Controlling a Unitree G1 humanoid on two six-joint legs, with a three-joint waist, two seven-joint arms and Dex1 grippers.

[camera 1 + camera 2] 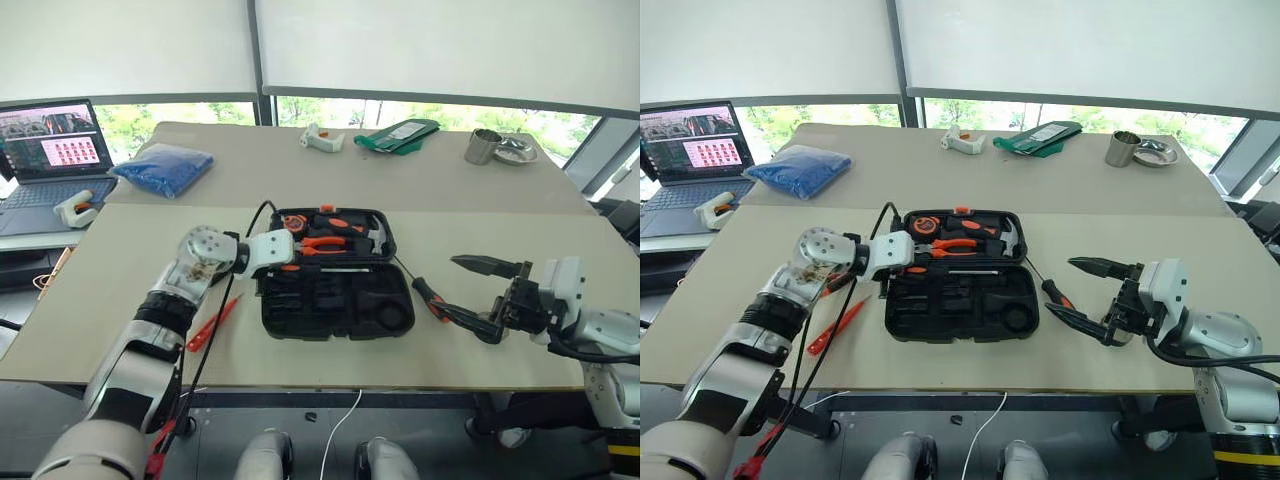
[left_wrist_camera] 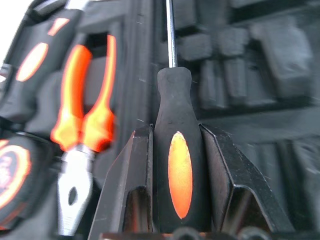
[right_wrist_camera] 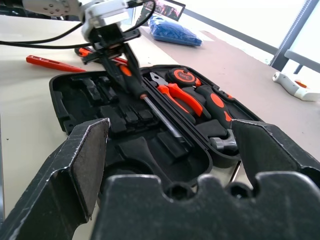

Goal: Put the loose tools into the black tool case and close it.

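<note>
Right end effector (image 1: 1085, 296) sits nearest, fingers spread wide and empty, hovering beside the case's right edge, close above a second screwdriver (image 1: 1052, 291) lying on the worktop (image 1: 1140, 240). Left end effector (image 3: 107, 42) pinches a black-and-orange screwdriver (image 2: 178, 145) by the handle, shaft pointing across the open black tool case (image 1: 962, 275). Risk: shaft looks skewed relative to the moulded slots, so on release it may rest on a ridge and block the lid; a poorly seated tool could also jam against the pliers (image 1: 960, 244) already in place. Thin orange tester screwdriver (image 1: 837, 325) lies on the worktop left of the case, near the left arm, which could knock it. Worktop: beige, two boards butted; laptop (image 1: 50, 150) far left, blue bundle (image 1: 165, 168), metal cup (image 1: 483, 146) at the far side; windows with roller blinds behind.
</note>
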